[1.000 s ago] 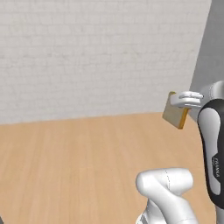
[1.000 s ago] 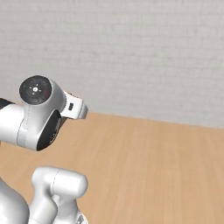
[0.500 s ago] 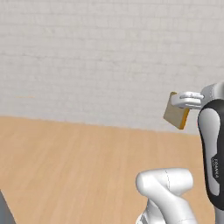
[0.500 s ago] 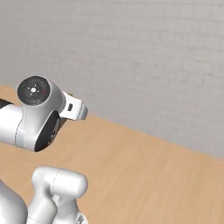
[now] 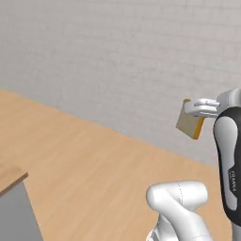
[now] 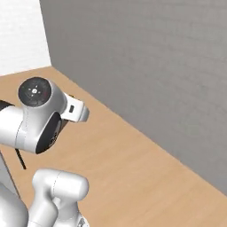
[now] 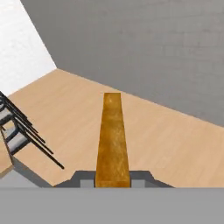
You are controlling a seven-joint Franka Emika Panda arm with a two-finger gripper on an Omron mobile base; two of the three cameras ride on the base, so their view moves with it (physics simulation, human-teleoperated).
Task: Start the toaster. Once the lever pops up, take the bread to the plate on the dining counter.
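Item 1, the bread (image 5: 190, 124): thin square slice, flat golden-tan face, darker orange-brown crust along the edges. Carried in the air, tilted, in front of a pale brick-textured wall (image 5: 117, 61). In the hand view it appears edge-on as a long, narrow, grainy brown strip (image 7: 112, 140) running up from between the finger tips.

Item 2, the gripper (image 5: 203, 108): white housing, two small dark tips. Jaws drawn narrow and clamped on one edge of the bread, the rest of the slice projecting away from the hand.

Item 3, the arm (image 6: 35, 119): glossy white rounded shells with dark joints, a round dark cap on the wrist joint in the right base view.

Item 4, floor (image 5: 94, 179): smooth light-wood planking, matte, meeting the walls at a straight line.

Item 5, grey wall (image 6: 146, 62): flat, faintly brick-patterned, joining a white wall at a corner.

Item 6, counter corner (image 5: 12, 176): light-wood top over a grey base, at the lower left of the left base view, well apart from the bread.

Item 7, dark stool legs (image 7: 26, 135): thin black rods, slanted, at the left edge of the hand view, near a grey seat; well to the side of the bread.
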